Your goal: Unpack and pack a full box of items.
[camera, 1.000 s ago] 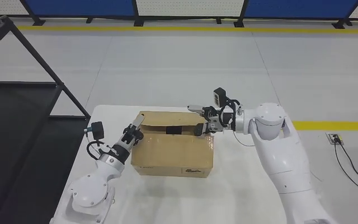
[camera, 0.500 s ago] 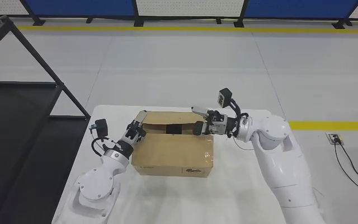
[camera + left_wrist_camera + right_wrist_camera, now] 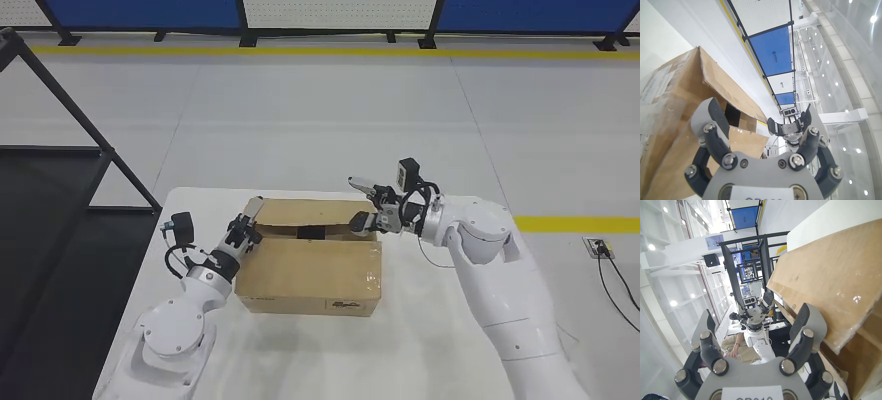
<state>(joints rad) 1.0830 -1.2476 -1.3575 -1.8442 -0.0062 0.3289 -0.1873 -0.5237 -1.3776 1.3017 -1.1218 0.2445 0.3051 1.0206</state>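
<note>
Cardboard box (image 3: 310, 270) sits mid-surface (image 3: 430, 330), top flaps (image 3: 300, 212) partly lifted. L pincer (image 3: 243, 232) at box's left end, spread wide, nothing held (one finger against a flap); R pincer (image 3: 362, 204) at right-end flap, likewise wide open, empty.

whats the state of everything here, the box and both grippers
box, upright on the table, not sealed
top flaps, parted, a dark gap showing between them
left gripper, open, at one end of the box top
right gripper, open wide, at the other end, one finger at a flap's edge
</note>
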